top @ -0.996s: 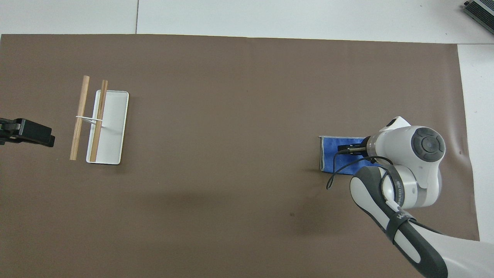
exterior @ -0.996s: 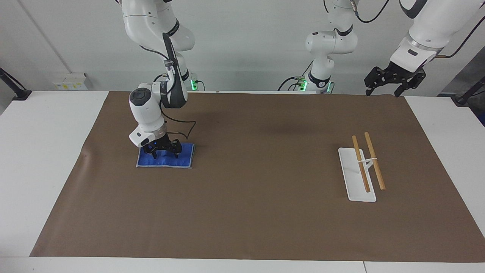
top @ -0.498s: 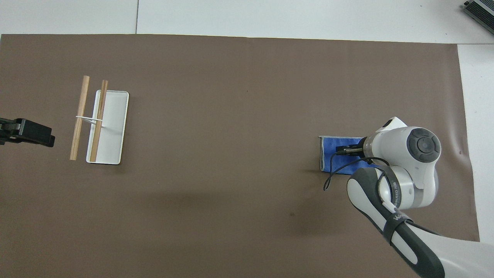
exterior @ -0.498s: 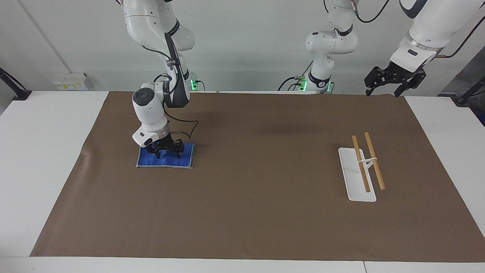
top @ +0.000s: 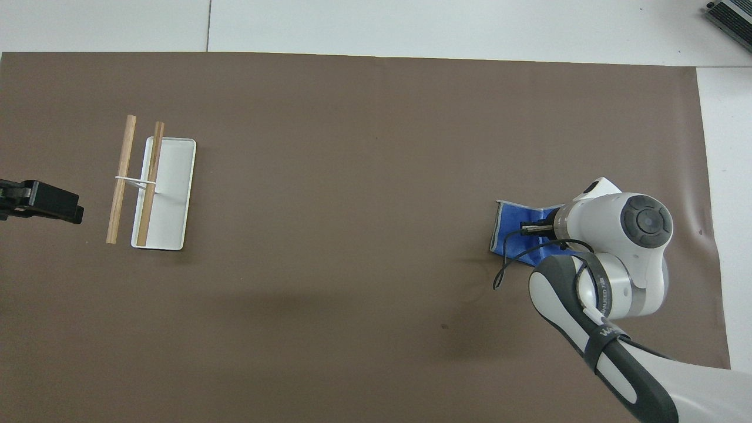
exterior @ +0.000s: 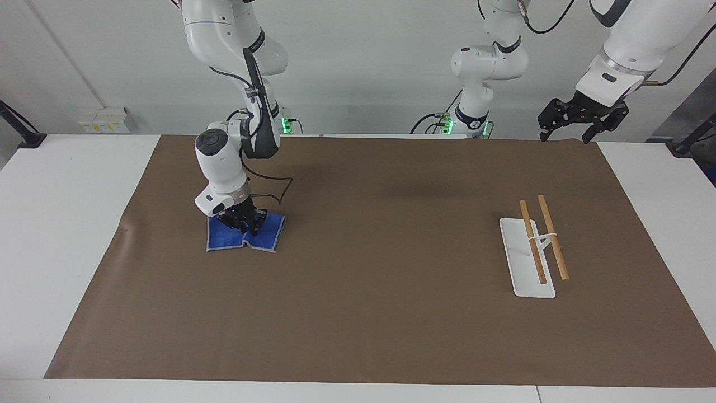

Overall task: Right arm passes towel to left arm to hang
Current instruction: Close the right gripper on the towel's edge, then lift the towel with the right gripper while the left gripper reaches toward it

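My right gripper [exterior: 244, 224] is down on the towel [exterior: 229, 239], fingers closing on a fold of the blue cloth near its edge nearest the robots. The fabric is bunched up btwn the fingertips, and the towel's outline is pulled in at the middle, w/ the two corners farther from the robots splayed out flat on the brown mat [exterior: 369, 313]. From overhead my own wrist covers most of the towel [top: 510, 232]; only its end toward the left arm's side shows there. The towel sits toward the right arm's end of the table, still touching the mat (not lifted clear, as far as I can see).

My left gripper [exterior: 582, 118] waits up in the air over the mat's edge at the left arm's end, fingers spread wide, nothing in them.

The rack [exterior: 534, 246], a white base w/ two wooden bars on a thin white post, stands toward the left arm's end, well apart from the towel.
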### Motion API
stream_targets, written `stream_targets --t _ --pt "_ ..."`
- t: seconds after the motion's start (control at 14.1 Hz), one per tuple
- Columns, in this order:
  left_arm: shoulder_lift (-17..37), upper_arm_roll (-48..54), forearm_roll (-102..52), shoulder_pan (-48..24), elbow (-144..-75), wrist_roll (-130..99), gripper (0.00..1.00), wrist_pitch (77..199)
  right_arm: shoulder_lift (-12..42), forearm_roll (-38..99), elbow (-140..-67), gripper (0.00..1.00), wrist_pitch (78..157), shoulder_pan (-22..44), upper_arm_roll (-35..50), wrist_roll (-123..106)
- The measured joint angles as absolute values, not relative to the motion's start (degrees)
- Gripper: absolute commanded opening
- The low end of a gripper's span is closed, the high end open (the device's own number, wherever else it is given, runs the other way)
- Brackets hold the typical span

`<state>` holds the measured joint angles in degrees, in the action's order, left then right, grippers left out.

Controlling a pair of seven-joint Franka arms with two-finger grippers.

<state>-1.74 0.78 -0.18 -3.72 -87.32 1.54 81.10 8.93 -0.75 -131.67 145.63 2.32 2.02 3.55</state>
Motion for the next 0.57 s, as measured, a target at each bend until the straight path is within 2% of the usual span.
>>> stream_targets --t 0.14,0.28,0.57 --pt "-1.74 0.78 -0.18 -3.72 -87.32 1.54 1.00 81.10 8.94 -0.75 -131.59 0.08 145.63 2.33 2.03 3.55" --pt "-1.74 0.78 -0.18 -3.72 -87.32 1.54 1.00 81.10 8.94 -0.76 -131.03 0.02 145.21 2.47 2.22 3.36" --pt "-1.74 0.78 -0.18 -3.72 -87.32 1.54 1.00 81.10 8.45 0.06 -124.23 0.00 138.17 3.00 5.23 1.69"
